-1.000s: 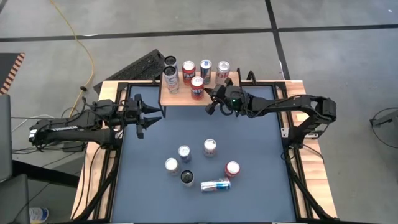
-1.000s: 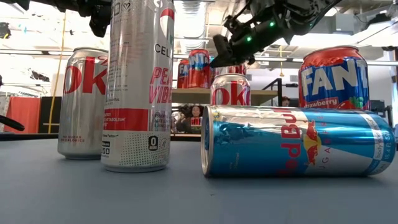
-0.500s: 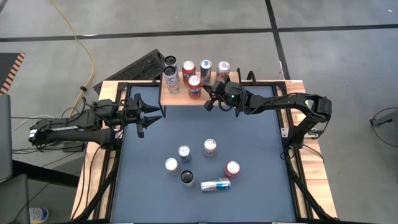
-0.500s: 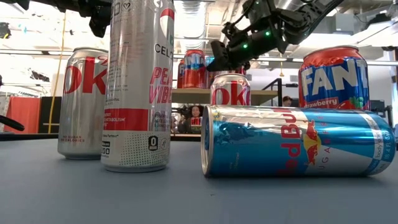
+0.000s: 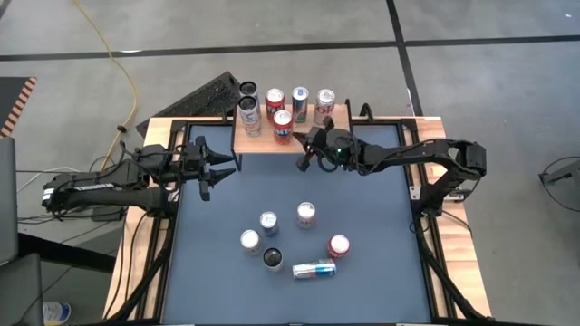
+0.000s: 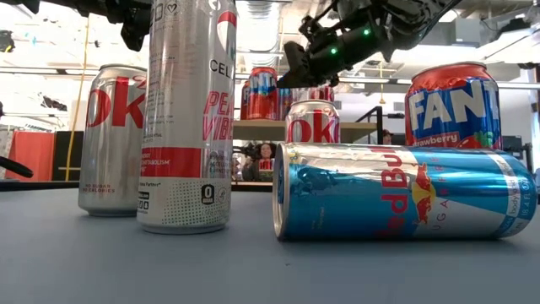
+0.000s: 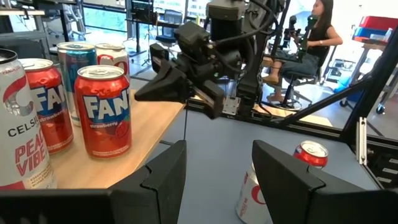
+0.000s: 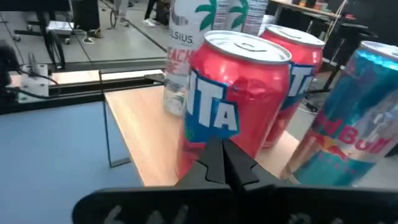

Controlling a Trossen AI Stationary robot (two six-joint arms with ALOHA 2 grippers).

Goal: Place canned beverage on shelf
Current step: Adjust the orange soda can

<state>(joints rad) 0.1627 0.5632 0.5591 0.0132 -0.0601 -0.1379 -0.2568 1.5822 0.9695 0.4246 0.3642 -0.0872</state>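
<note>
High view: the shelf (image 5: 272, 142) sits at the table's far edge, long axis running left–right, and carries six upright cans; the front Fanta can (image 5: 283, 125) shares the near row with a tall Celsius can, behind them a row of four, among them another tall Celsius can (image 5: 247, 112) at the left end. The right gripper (image 5: 305, 156) hovers at the shelf's near right edge, fingers pressed together and holding nothing; the right wrist view puts their tips just in front of the front Fanta can, apart from it. The left gripper (image 5: 217, 168) waits left of the shelf, jaws partly apart and empty, as the left wrist view shows. Six more cans stand or lie mid-table; the Red Bull can (image 6: 403, 192) lies on its side, long axis left–right. The low and left wrist views show labels on these.
</note>
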